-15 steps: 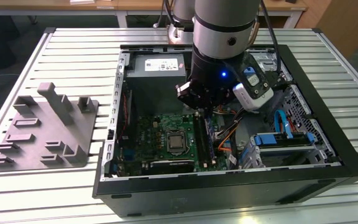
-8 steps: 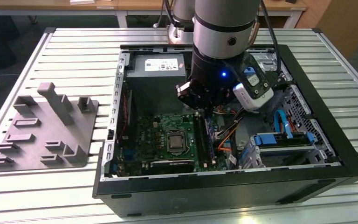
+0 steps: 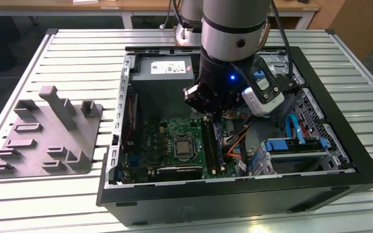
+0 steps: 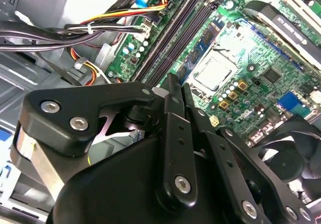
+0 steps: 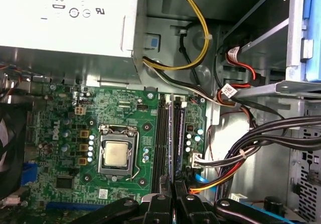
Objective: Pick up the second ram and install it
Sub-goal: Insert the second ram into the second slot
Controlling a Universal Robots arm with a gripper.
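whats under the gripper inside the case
The second ram, held edge-on in the gripper, over the motherboard's memory slots. The slot directly beneath is hidden by the stick.

Open computer case (image 3: pixel 342 160) all around the gripper (image 3: pixel 211 112). Green motherboard (image 3: pixel 167 145) directly below it, with the processor socket (image 5: pixel 118 153) just beside it. The fan (image 4: pixel 286 158) is past the socket. Power supply (image 3: pixel 163 68) near, above the board's far edge. Cables (image 5: pixel 251 153) near, on the opposite side. Grey tray (image 3: pixel 50 141) well apart, on the slatted table (image 3: pixel 76 43).
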